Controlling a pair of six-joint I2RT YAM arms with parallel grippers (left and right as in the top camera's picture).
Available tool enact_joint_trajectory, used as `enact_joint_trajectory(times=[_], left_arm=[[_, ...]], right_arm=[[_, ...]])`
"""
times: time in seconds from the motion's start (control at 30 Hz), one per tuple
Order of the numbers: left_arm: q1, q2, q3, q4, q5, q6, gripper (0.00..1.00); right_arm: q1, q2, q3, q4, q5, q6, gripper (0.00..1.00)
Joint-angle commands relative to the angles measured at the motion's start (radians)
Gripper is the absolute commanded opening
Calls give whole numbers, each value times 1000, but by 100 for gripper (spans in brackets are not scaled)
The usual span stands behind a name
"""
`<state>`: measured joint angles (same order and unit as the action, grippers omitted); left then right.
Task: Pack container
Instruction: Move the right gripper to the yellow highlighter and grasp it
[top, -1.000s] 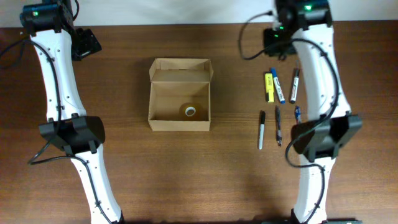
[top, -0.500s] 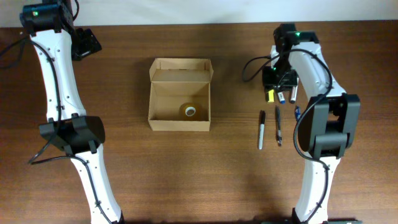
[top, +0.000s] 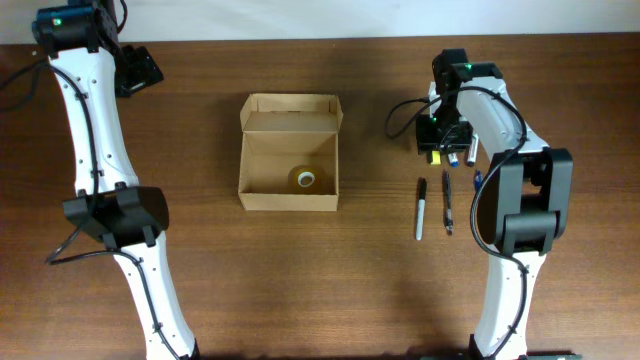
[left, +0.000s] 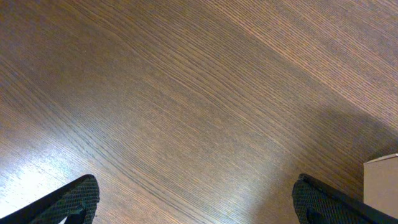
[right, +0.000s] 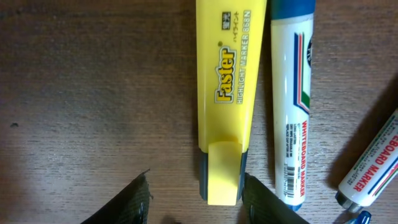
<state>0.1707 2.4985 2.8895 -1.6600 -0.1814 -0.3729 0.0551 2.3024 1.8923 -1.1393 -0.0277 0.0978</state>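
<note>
Highlighter (right: 227, 81) under right gripper (right: 196, 183)
Jaws stand open astride its cap end, long axis running straight ahead between them; container (top: 288, 200) lies leftward.

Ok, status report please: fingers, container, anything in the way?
Right gripper open, fingers straddling yellow highlighter. Left gripper open over table. Container open, tape roll inside. Whiteboard marker close beside highlighter.

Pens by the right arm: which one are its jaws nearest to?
The yellow highlighter: its end lies between the open jaws, while the white whiteboard marker beside it lies outside them.
</note>
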Motion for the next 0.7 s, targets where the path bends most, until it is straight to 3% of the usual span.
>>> enact_joint_trajectory(times=[0.0, 0.3, 0.67], left_arm=[[2, 0, 5, -1, -10, 12, 100], [2, 0, 5, -1, -10, 12, 100], [2, 0, 5, -1, -10, 11, 100]], right_arm=[[2, 9, -8, 11, 19, -3, 48], [2, 13, -55, 93, 43, -3, 54], [2, 32, -55, 114, 42, -3, 50]])
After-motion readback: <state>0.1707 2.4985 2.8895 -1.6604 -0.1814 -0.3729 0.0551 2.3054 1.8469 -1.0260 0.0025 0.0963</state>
